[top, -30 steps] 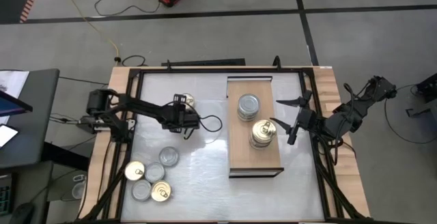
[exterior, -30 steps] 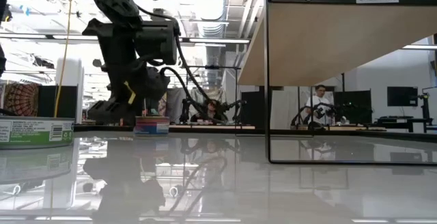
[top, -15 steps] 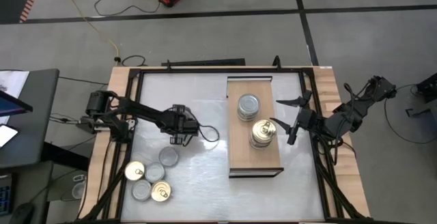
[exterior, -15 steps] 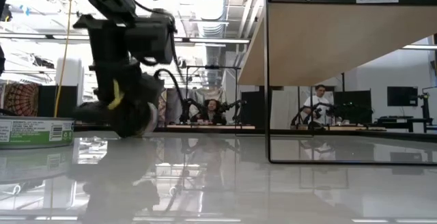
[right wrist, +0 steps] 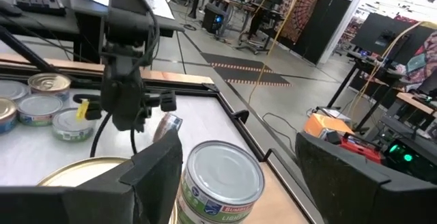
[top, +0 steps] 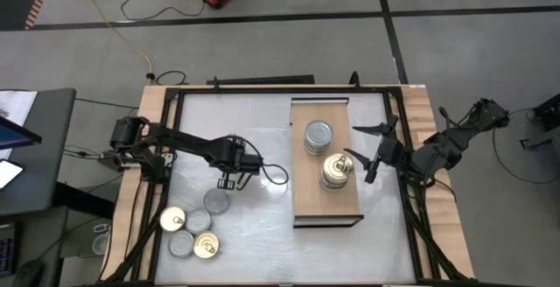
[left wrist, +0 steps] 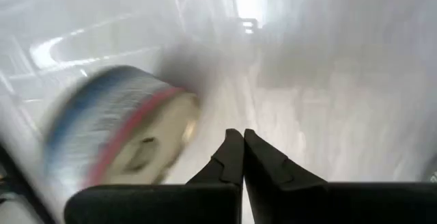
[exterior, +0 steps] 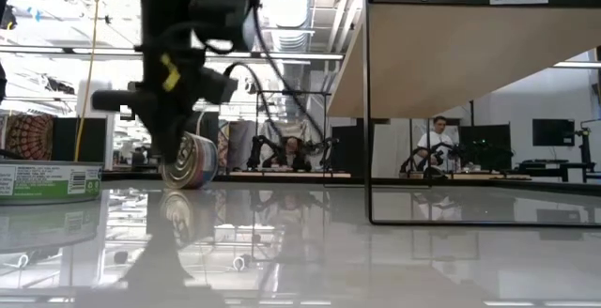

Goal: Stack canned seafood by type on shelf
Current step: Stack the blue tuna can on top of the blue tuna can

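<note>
Landmark: the shelf (top: 308, 201), a long rectangular light-wood board in a thin dark frame, raised above the glossy grey-white tabletop (top: 262, 226).

Far left of the shelf, near the table's front-left corner, five short round tins cluster (top: 192, 227): two show gold pull-tab lids, three show plain silver lids. In the low view one of them appears at the left edge as a squat cylinder with a green-and-white paper label (exterior: 49, 180).

Between that cluster and the shelf, the left gripper (top: 229, 180) hangs from its dark jointed arm above the tabletop. In the left wrist view its two dark fingers (left wrist: 258, 161) lie pressed together, with nothing between them. Just beside them a loose tin (left wrist: 119, 134) is tipped on its side: a blurred cylinder with a blue and red banded label and a pale round end. The low view shows this tin (exterior: 191, 160) resting on its curved wall on the reflective tabletop, directly under the gripper.

On the shelf stand two stacks: a silver-lidded stack (top: 318, 136) toward the far end and a gold-lidded stack (top: 337, 171) nearer the middle.

Just right of the shelf, the right gripper (top: 367, 152) waits, its broad flat dark fingers (right wrist: 153, 169) spread wide, holding nothing, facing the two stacks.
</note>
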Action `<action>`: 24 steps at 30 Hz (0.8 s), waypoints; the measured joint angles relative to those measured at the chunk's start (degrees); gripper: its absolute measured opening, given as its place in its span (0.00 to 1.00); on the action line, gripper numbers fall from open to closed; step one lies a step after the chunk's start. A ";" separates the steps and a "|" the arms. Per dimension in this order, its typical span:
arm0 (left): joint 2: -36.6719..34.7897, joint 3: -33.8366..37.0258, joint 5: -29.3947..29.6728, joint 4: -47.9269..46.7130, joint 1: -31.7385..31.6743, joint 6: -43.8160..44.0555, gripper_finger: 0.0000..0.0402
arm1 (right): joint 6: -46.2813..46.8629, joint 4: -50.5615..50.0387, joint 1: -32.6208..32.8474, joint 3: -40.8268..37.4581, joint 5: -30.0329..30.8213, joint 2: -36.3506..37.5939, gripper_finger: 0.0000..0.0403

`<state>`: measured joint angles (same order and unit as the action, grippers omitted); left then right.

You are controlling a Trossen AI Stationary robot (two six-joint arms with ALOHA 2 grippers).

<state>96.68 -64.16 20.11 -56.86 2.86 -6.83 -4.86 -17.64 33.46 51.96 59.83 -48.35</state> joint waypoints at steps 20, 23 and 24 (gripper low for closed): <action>-0.02 -10.03 -0.69 -3.10 -9.66 -17.54 0.77 | -0.11 -1.17 -0.25 0.00 -2.01 -0.10 0.77; -0.02 -10.03 -3.39 -2.77 -12.13 -19.01 0.78 | -0.18 -1.48 -0.25 0.00 -2.01 -0.10 0.77; -0.02 -10.01 -4.98 -2.78 -13.25 -19.12 0.78 | -0.22 -1.57 -0.25 0.00 -2.01 -0.08 0.77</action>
<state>96.66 -74.18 15.13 -59.64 -10.38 -25.96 -5.09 -19.21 33.21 51.96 57.82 -48.43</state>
